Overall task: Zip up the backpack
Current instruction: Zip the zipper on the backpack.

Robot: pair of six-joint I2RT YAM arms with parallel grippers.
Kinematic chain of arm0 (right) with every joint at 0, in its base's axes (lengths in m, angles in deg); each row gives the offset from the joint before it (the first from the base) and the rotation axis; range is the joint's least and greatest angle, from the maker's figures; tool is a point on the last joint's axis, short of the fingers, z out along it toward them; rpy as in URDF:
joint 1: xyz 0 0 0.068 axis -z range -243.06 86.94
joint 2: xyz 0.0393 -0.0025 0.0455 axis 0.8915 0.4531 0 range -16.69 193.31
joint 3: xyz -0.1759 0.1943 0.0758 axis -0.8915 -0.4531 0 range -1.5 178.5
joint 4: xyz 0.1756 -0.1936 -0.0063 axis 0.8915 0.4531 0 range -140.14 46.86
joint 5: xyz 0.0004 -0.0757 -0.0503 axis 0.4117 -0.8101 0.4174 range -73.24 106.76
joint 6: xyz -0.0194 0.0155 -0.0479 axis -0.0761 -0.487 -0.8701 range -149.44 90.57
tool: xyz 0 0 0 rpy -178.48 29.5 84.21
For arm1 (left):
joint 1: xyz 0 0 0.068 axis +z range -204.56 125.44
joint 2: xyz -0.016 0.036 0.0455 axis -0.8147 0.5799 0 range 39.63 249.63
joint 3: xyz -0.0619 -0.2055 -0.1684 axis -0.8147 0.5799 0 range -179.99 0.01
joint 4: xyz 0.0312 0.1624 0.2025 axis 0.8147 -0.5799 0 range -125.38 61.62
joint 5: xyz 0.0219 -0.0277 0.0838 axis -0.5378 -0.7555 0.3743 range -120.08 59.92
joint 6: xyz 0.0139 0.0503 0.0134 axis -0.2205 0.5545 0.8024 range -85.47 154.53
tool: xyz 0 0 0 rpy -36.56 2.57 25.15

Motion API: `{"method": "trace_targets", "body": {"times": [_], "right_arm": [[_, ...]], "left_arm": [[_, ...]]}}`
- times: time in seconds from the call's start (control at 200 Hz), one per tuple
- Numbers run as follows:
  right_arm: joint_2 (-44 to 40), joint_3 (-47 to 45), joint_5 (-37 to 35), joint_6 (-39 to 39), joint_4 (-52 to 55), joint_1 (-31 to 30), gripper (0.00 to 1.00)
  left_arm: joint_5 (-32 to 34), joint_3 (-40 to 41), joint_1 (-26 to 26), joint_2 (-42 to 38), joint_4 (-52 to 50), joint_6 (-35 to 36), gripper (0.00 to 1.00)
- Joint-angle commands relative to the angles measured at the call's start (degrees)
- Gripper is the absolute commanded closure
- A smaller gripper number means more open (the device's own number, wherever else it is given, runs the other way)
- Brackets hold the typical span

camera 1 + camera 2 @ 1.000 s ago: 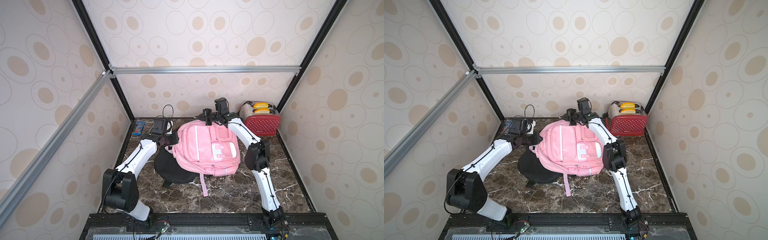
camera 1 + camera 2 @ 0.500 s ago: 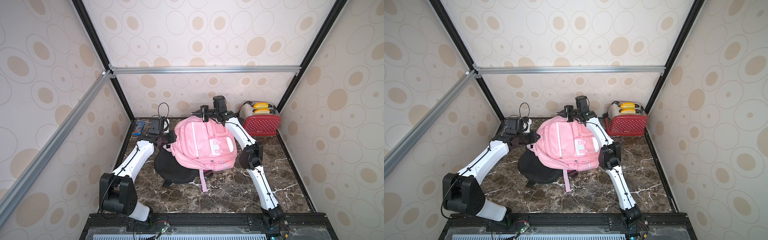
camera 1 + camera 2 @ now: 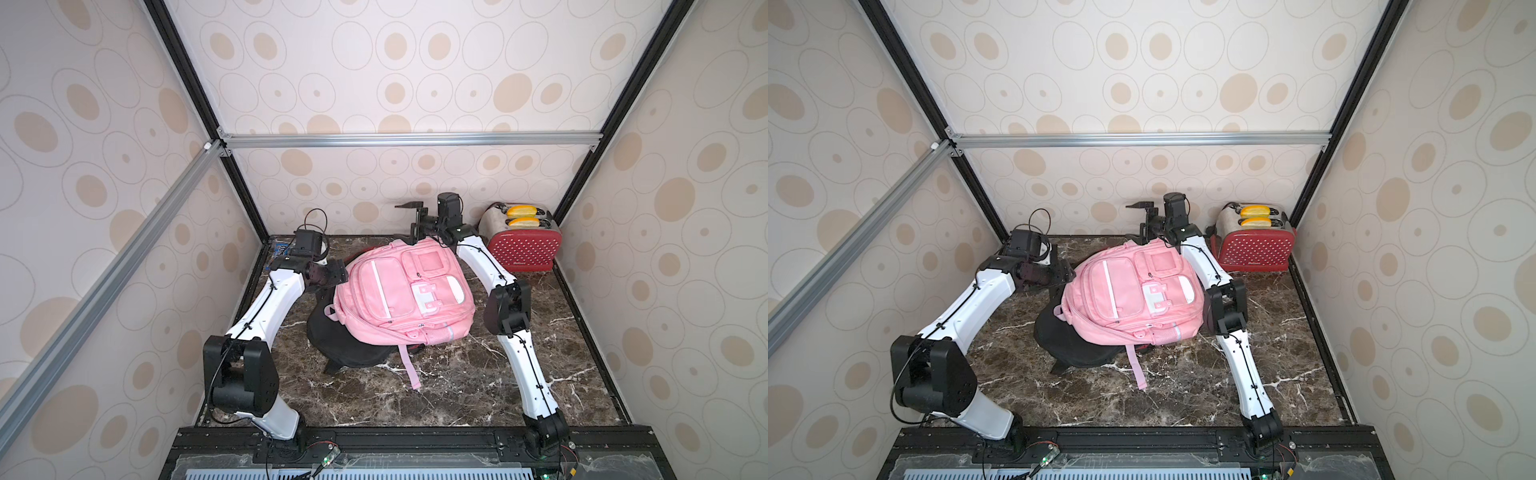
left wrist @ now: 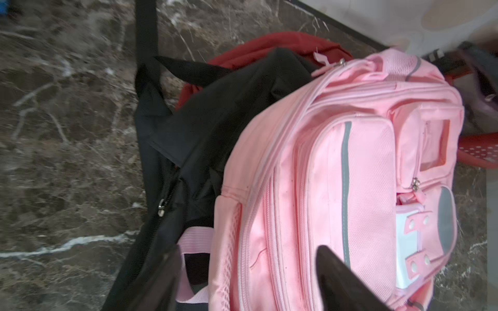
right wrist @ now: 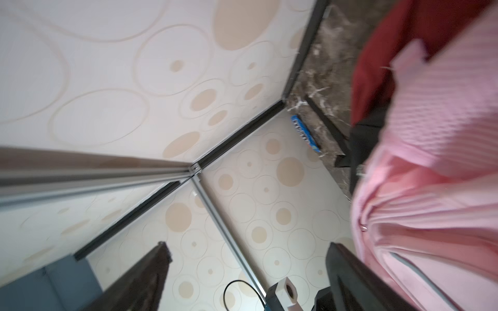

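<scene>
So, versus a second back: both grips had let go. The left gripper (image 3: pixel 343 272), well off to the left of the red toaster (image 3: pixel 521 249), had been pinched tight on the pink backpack (image 3: pixel 405 291). Now its fingers (image 4: pixel 347 282) stood spread wide, holding nothing. The right gripper (image 3: pixel 409 223), just left of the toaster and up off the marble top (image 3: pixel 457 395), did the same. It was clamped before and was now splayed, one prong up in the air and the other down by the bag's top edge. The backpack had turned a little and slid somewhat to the left, settling back after the small lift half a second earlier.

The backpack lay front-up just left of the toaster, slumped over a black bag (image 3: pixel 345 345). In the left wrist view its side sat right ahead of the open fingers, partly in the gap between them. In the right wrist view the pink fabric was beside one prong (image 5: pixel 358 280), not between the two. Only wall, a metal rail and part of the left gripper with its cable showed in that gap.
</scene>
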Motion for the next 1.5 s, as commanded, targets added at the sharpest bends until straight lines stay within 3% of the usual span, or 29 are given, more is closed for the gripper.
{"method": "trace_targets", "body": {"times": [0.0,0.08,0.155,0.275,0.366,0.461,0.541,0.586,0.636,0.751,0.851,0.941,1.052,1.207,1.282,1.317,1.382,1.437,1.492], "right_arm": [[1.01,8.26,2.81,-3.12,-5.31,-0.24,0.0],[-4.18,7.69,8.34,-15.56,3.7,1.45,0.0],[-13.5,3.02,8.78,-37.97,22.41,4.12,0.0],[-33.38,-9.08,-8.92,-67.33,48.2,9.57,0.0],[-46.01,-18.01,-25.73,-84.03,54.1,10.82,0.01],[-59.85,-37.23,-43.03,-97.46,48.54,10.81,0.01],[-67.43,-50.24,-56.51,-107.28,47.9,10.77,0.01],[-71.47,-59.31,-61.52,-108.22,46.51,10.83,0.01],[-77.02,-70.97,-62.92,-110.8,40.74,10.84,0.01],[-94.06,-102.13,-63.93,-120.68,13.43,10.83,0.01],[-105.39,-125.09,-58.89,-128.25,-16.36,13.29,0.0],[-101.54,-129.02,-57.22,-122.02,-20.07,17.9,0.0],[-94.36,-133.52,-56.23,-121.47,-31.7,19.24,0.0],[-81.98,-133.96,-54.51,-119.4,-43.62,20.93,0.0],[-77.0,-131.64,-54.44,-120.94,-45.56,20.95,0.0],[-74.7,-130.57,-55.3,-121.04,-45.76,21.17,0.0],[-71.38,-130.86,-54.88,-121.34,-50.09,21.99,0.0],[-69.28,-130.63,-54.58,-120.6,-51.22,22.57,0.0],[-67.14,-131.06,-54.72,-120.43,-53.75,22.7,0.0]], "left_arm": [[4.2,-5.33,0.02,-1.37,-3.79,0.39,0.01],[5.87,-8.52,0.04,-3.06,-6.37,1.51,0.01],[8.45,-10.13,0.08,-6.93,-7.83,3.3,0.01],[18.14,-12.18,0.1,-12.88,-12.73,5.8,0.01],[28.05,-10.58,0.13,-17.23,-15.28,7.31,0.01],[28.41,-4.36,0.18,-20.38,-12.72,13.5,0.01],[17.52,2.69,0.34,-22.26,-7.85,28.52,0.01],[18.05,5.97,0.27,-23.37,-6.67,27.91,0.01],[23.71,10.08,0.68,-24.92,-5.41,25.8,0.01],[25.39,20.5,1.54,-28.1,1.65,27.09,0.01],[19.96,25.59,3.91,-28.04,10.44,25.33,0.01],[18.41,33.0,5.01,-29.2,23.69,22.21,0.01],[25.41,43.49,5.0,-29.33,40.83,20.12,0.01],[24.39,58.79,5.51,-29.98,69.47,23.66,0.01],[26.36,64.07,5.53,-24.59,84.76,22.69,0.01],[26.98,63.15,5.74,-21.27,87.31,21.89,0.01],[18.62,58.02,6.06,-20.58,79.29,26.84,0.01],[19.15,56.72,6.05,-16.09,83.71,28.26,0.01],[20.59,53.99,6.42,-15.68,79.03,28.58,0.01]]}}
